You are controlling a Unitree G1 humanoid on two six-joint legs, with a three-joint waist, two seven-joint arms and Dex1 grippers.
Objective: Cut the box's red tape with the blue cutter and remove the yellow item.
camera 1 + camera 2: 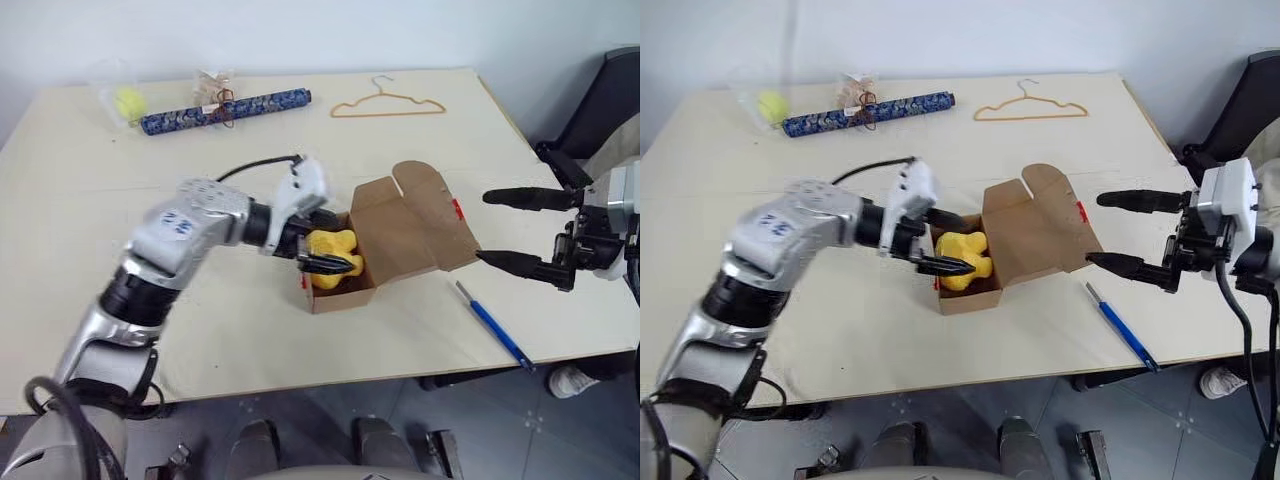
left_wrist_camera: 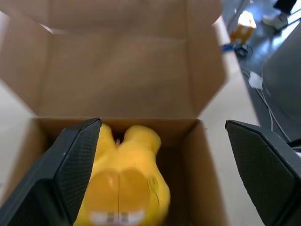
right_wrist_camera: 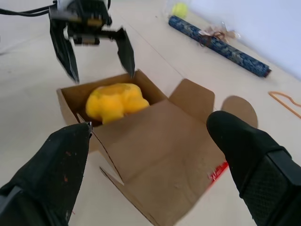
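The box (image 1: pixel 400 235) lies open in the middle of the table, its lid folded back to the right. A strip of red tape (image 1: pixel 457 208) sits on the lid's edge. The yellow item (image 1: pixel 333 258) rests inside the box's left end. My left gripper (image 1: pixel 326 240) is open at that end, its fingers (image 2: pixel 77 160) spread on either side of the yellow item (image 2: pixel 124 179) at the rim. My right gripper (image 1: pixel 484 227) hovers open to the right of the lid, holding nothing. The blue cutter (image 1: pixel 493 325) lies on the table near the front right edge, below my right gripper.
Along the back of the table lie a dark blue patterned roll (image 1: pixel 225 110), a yellow-green ball in clear wrap (image 1: pixel 127 100), a small ribboned packet (image 1: pixel 213 88) and a tan wire hanger (image 1: pixel 388 103). A dark chair (image 1: pixel 600 110) stands past the table's right edge.
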